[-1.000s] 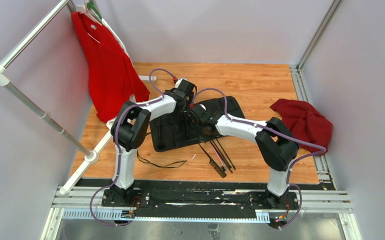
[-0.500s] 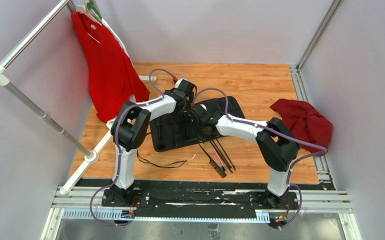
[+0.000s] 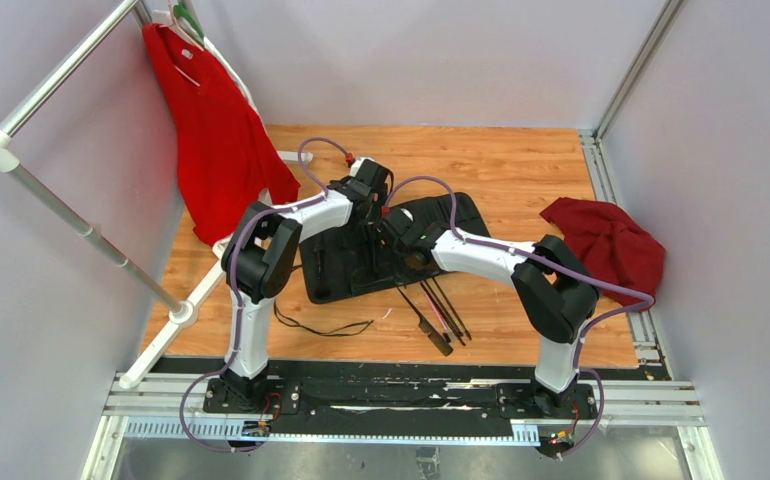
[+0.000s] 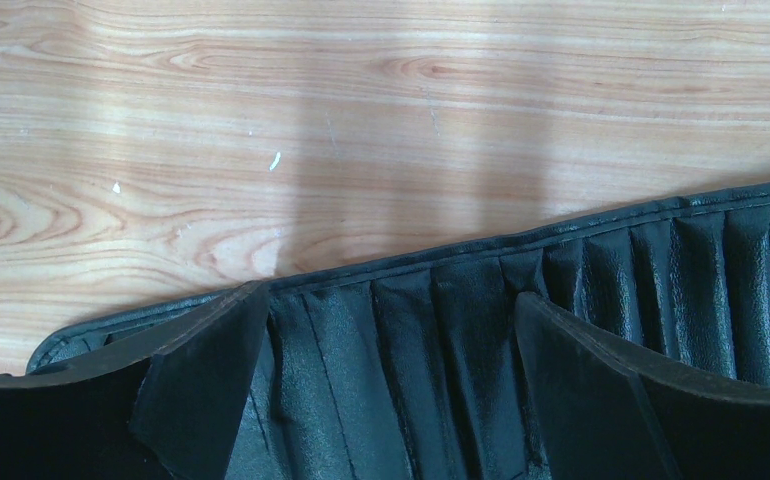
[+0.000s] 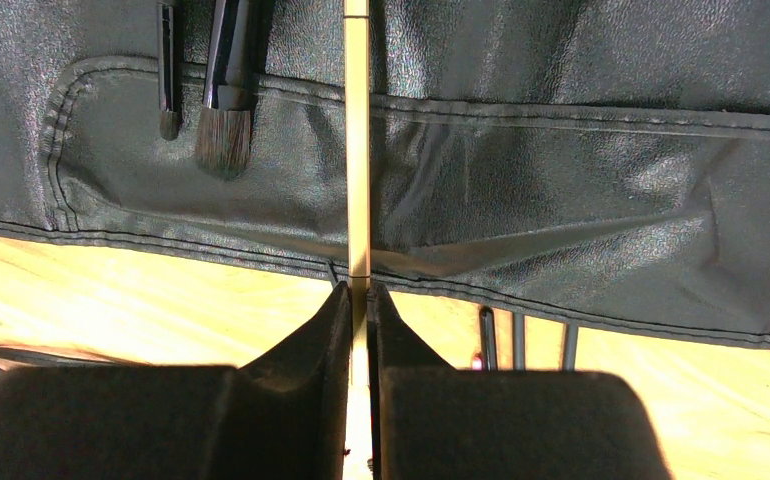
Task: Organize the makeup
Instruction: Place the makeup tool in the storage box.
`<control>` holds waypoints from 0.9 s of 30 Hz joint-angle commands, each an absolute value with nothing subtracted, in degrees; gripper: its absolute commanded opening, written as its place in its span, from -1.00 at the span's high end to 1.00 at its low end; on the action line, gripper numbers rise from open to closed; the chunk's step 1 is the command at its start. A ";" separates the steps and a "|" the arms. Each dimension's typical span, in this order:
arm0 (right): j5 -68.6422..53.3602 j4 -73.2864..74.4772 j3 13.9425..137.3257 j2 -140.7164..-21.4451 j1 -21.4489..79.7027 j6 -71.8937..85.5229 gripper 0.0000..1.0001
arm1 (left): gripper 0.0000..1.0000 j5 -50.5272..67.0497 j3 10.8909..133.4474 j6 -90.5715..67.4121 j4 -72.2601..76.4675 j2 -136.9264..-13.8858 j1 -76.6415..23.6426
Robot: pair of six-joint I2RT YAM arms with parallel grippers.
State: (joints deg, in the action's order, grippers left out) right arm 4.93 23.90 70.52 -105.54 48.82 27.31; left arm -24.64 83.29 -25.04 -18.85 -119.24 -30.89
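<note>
Top view: both arms are bent inward over the black roll-up case (image 3: 333, 272), and loose brushes (image 3: 439, 315) are seen just off its near edge.

Left wrist: the left gripper (image 4: 391, 400) is spread wide above the case's pleated slots, with nothing gripped.

Right wrist: the right gripper (image 5: 359, 330) is pinched narrowly on a slim pale-handled tool (image 5: 358, 150) laid across the case, beside two tucked brushes (image 5: 223, 110).
</note>
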 commanded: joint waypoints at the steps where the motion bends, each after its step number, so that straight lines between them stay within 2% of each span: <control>1: 4.66 24.71 71.36 -105.96 48.31 28.24 0.99 | -0.97 -22.94 81.68 -25.40 -19.98 -119.03 -31.46; 27: 4.17 25.24 74.13 -109.57 46.68 28.46 0.99 | -0.97 -21.27 79.79 -25.93 -19.09 -117.86 -31.21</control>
